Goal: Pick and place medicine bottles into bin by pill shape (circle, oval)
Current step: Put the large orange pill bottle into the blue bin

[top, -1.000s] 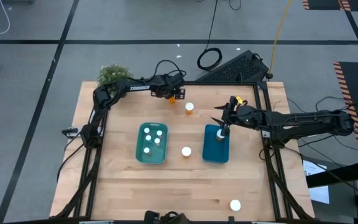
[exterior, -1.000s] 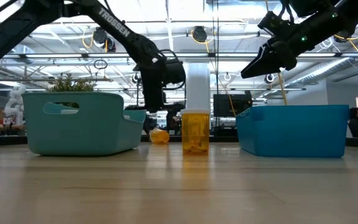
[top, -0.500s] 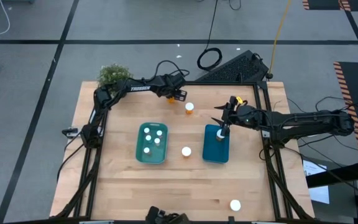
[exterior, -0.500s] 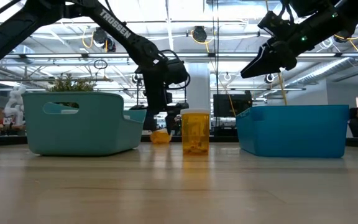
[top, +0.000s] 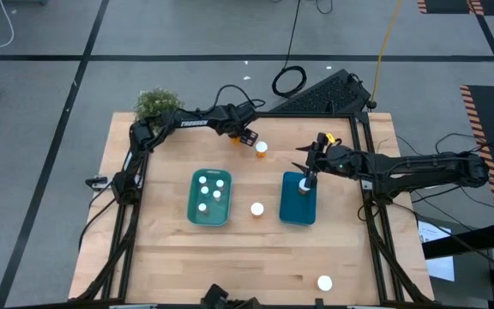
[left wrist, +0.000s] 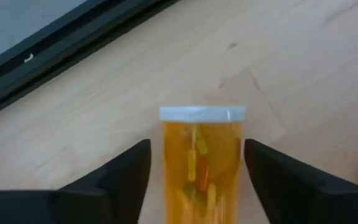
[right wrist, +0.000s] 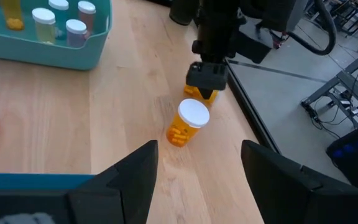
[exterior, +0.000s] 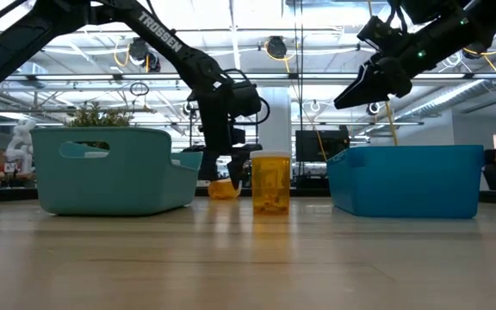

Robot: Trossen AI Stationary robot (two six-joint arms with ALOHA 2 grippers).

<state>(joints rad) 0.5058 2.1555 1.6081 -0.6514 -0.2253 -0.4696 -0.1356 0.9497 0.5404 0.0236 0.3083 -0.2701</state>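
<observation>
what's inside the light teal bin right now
The light teal bin holds five white-capped bottles, standing upright. Their caps hide the pills from above, so pill shape cannot be told.

Pale matt wood table (top: 161, 249), translucent orange plastic bottle (left wrist: 201, 163) (white cap)
</observation>
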